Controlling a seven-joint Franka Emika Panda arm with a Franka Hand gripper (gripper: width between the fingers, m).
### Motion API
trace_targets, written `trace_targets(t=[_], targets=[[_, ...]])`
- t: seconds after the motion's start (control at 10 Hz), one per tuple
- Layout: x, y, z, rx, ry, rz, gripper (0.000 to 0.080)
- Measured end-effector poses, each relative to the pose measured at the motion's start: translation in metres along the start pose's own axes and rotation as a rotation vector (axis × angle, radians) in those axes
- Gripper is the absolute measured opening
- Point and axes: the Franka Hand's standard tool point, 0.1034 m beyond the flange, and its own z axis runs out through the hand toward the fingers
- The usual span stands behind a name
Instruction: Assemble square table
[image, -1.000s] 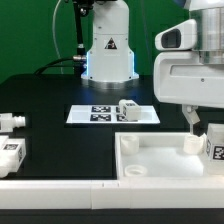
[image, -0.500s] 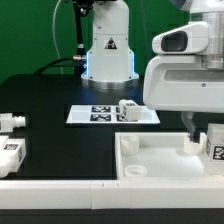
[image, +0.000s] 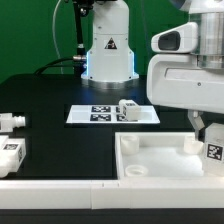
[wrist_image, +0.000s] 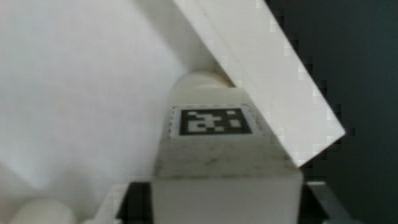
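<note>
The white square table top (image: 150, 170) lies at the front of the exterior view's right, raised rim up. One white tagged leg (image: 213, 151) stands upright at its right edge. My gripper (image: 208, 140) comes down over that leg and is shut on it. In the wrist view the leg (wrist_image: 217, 160) fills the space between my fingers, its tag facing the camera, and my gripper (wrist_image: 222, 205) holds its sides. The top's floor (wrist_image: 71, 90) and rim (wrist_image: 267, 70) lie behind it.
Another leg (image: 128, 110) lies on the marker board (image: 95, 114) mid-table. Two more legs (image: 8, 122) (image: 10, 155) lie at the exterior view's left. A long white bar (image: 60, 190) runs along the front edge. The arm's base (image: 108, 50) stands at the back.
My jaws have closed in from wide open onto the leg's sides. The hand has shifted slightly while staying over the top's right edge.
</note>
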Motion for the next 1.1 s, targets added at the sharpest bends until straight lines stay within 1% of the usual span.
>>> trace_targets(t=[0.2,0.3,0.4,0.6,0.8,0.9,1.0,1.1], targets=[[-0.0014,0.0010,0.0006,-0.002,-0.003,0.402,0.0284],[-0.0023,0.0011,0.0001,-0.004,0.007,0.527,0.0284],[-0.0013,0.0016,0.0001,0.001,0.015,0.507,0.0284],[-0.0016,0.0021,0.0001,0.002,0.006,0.615,0.0284],[-0.0015,0.0032,0.0002,0.005,0.000,0.799,0.0285],[-0.0015,0.0033,0.0002,0.004,0.000,0.825,0.0285],[-0.0017,0.0033,0.0004,0.004,-0.001,0.784,0.0285],[-0.0019,0.0033,0.0006,0.004,-0.001,0.782,0.0435]])
